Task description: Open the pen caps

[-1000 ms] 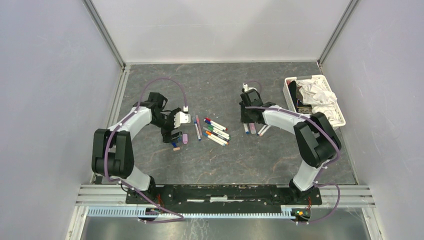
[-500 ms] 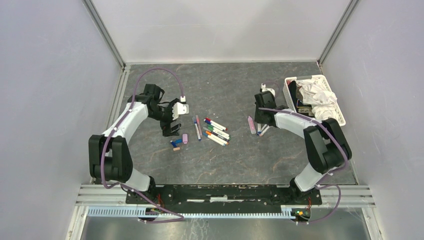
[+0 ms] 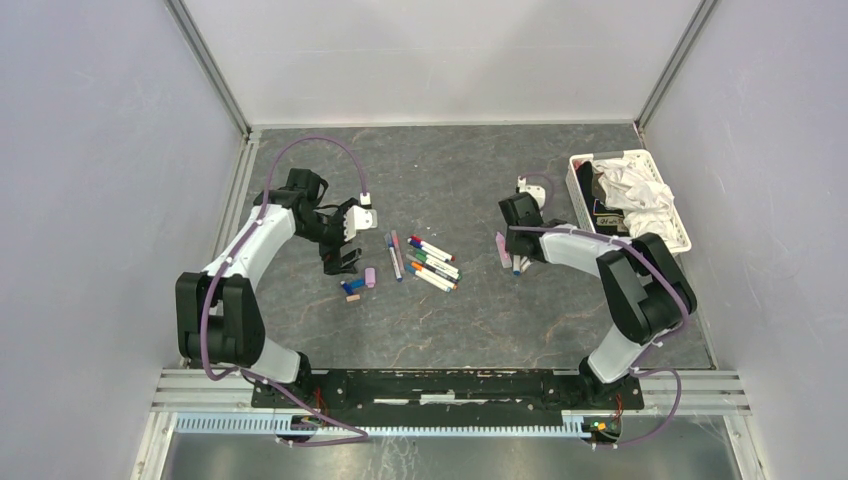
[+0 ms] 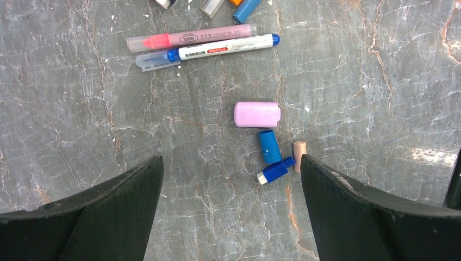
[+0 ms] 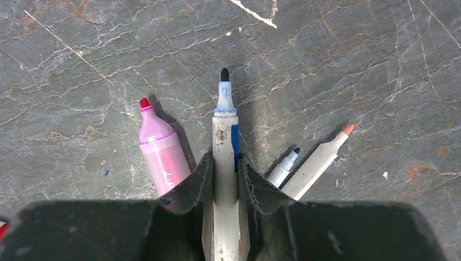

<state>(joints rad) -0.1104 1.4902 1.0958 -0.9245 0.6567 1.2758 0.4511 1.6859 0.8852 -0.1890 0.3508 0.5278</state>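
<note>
The left gripper (image 4: 231, 163) has lifted off the heap of loose caps and now hangs over it with its jaws spread wide and nothing between them. Below it the pink cap (image 4: 257, 115), the blue cap (image 4: 269, 147) and a small beige cap (image 4: 299, 156) lie close together on the table (image 3: 450, 180). The blue one was already lying there a second ago.

Across the table, the right gripper (image 5: 224, 163) has swung back over its own pile and is clamped on a marker (image 5: 224, 136) whose dark tip is bare. A pink highlighter (image 5: 160, 149) and two thin pens (image 5: 318, 163) lie beside it, also uncapped. Another pen looks done. The cluster of pens (image 3: 430, 262) in the middle may still need work.
</note>
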